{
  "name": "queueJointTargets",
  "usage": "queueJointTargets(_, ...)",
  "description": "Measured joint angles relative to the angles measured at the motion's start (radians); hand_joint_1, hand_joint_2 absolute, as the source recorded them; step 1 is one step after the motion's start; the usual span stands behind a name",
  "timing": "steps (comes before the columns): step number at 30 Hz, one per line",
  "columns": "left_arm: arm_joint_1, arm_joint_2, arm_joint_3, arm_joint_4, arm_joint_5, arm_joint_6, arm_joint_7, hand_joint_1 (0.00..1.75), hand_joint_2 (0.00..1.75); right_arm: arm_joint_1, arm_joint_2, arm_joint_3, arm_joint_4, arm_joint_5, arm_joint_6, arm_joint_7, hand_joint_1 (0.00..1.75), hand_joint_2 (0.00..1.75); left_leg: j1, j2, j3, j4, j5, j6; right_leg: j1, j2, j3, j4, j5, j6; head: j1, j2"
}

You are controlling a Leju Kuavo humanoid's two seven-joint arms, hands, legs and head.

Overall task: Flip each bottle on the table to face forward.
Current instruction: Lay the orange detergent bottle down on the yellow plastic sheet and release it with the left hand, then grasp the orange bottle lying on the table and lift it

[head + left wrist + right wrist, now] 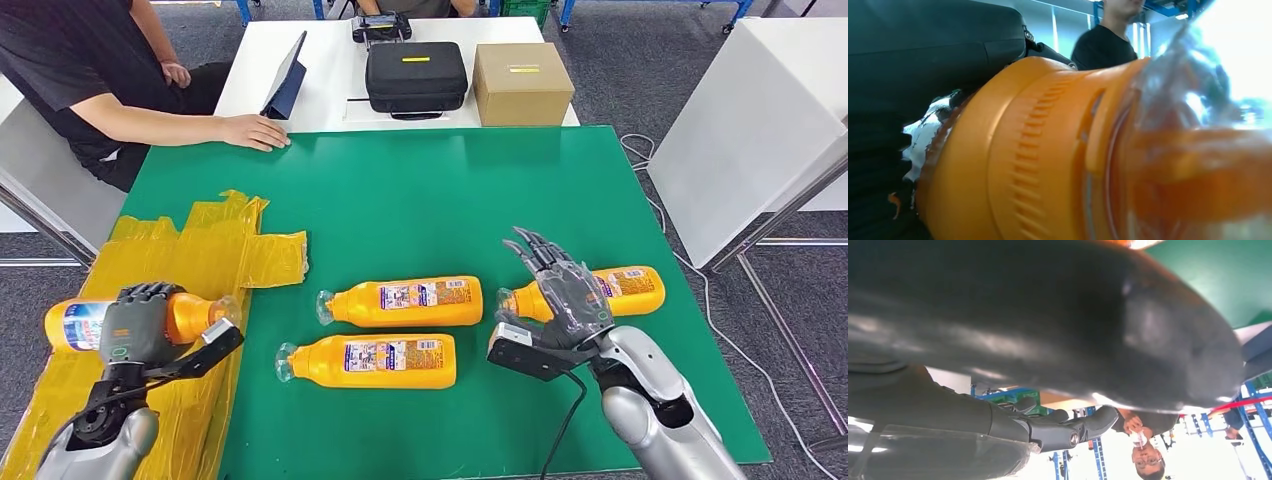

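Note:
Three orange bottles with clear caps lie on their sides on the green mat (420, 190), printed labels up, caps to the left: one in the middle (410, 300), one nearer me (375, 360), and one on the right (630, 290). My right hand (560, 295) hovers over the right bottle's cap end with fingers spread and nothing in them; I cannot tell if it touches. In the right wrist view its dark fingers (1048, 430) are stretched out. My left hand (140, 322) grips a fourth orange bottle (75, 325) around its middle, above the yellow sheet. The left wrist view shows that bottle's shoulder (1038, 165) close up.
A crumpled yellow plastic sheet (210, 245) covers the mat's left part. A seated person rests a hand (255, 132) on the mat's far-left corner. Behind the mat stand a black case (415, 75), a cardboard box (522, 82) and a tablet (285, 80). A white table (750, 120) stands to the right.

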State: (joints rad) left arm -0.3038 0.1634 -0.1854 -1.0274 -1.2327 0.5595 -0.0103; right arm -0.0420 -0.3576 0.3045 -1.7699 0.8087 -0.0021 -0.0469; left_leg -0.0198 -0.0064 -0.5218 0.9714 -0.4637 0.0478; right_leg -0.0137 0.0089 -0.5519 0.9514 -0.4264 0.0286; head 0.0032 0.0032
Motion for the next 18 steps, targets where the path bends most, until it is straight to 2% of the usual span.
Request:
queueJointTargets(5,-0.041,-0.063,-0.052,0.076,-0.016,0.003,0.001,1.75,1.75,0.058,-0.027,-0.003,-0.034,0.009,-0.02,-0.002,0.0,0.0,0.0,0.0,0.0,0.001,0.0,0.0,0.0,0.0,0.0,0.0,0.0,0.0,0.0,0.0)
queueJointTargets(12,-0.109,-0.161,-0.122,0.144,-0.016,-0.044,-0.003,1.75,1.75,0.147,-0.033,-0.008,-0.106,0.055,-0.033,0.026,0.0,0.0,0.0,0.0,-0.001,0.001,0.0,0.0,0.0,0.0,0.0,0.0,0.0,0.0,0.0,0.0)
queueJointTargets(18,-0.174,-0.23,-0.166,0.193,-0.012,-0.087,0.006,1.75,1.75,0.15,-0.043,-0.014,-0.124,0.047,-0.017,0.026,0.0,0.0,0.0,0.0,-0.001,0.001,0.0,0.0,0.0,0.0,0.0,0.0,0.0,0.0,0.0,0.0)
